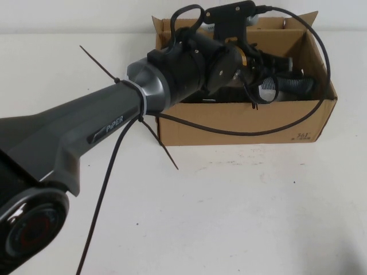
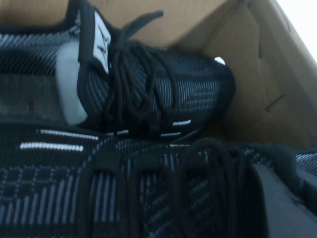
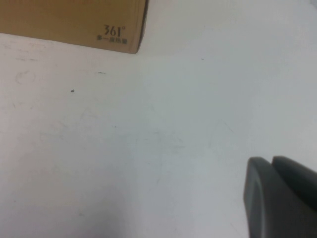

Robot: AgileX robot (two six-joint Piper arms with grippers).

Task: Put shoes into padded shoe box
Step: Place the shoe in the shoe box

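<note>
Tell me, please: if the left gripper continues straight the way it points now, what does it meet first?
Most likely a black shoe lying in the cardboard box, with the second shoe beyond it. The left gripper reaches into the box. The right gripper is over bare table near the box's printed corner.

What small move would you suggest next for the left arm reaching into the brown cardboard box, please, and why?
Probably release, if anything is held, and lift the left gripper straight up out of the brown cardboard box. Both black knit sneakers already lie side by side inside it, so little seems left to do. The right gripper hangs over bare white table outside the box.
</note>
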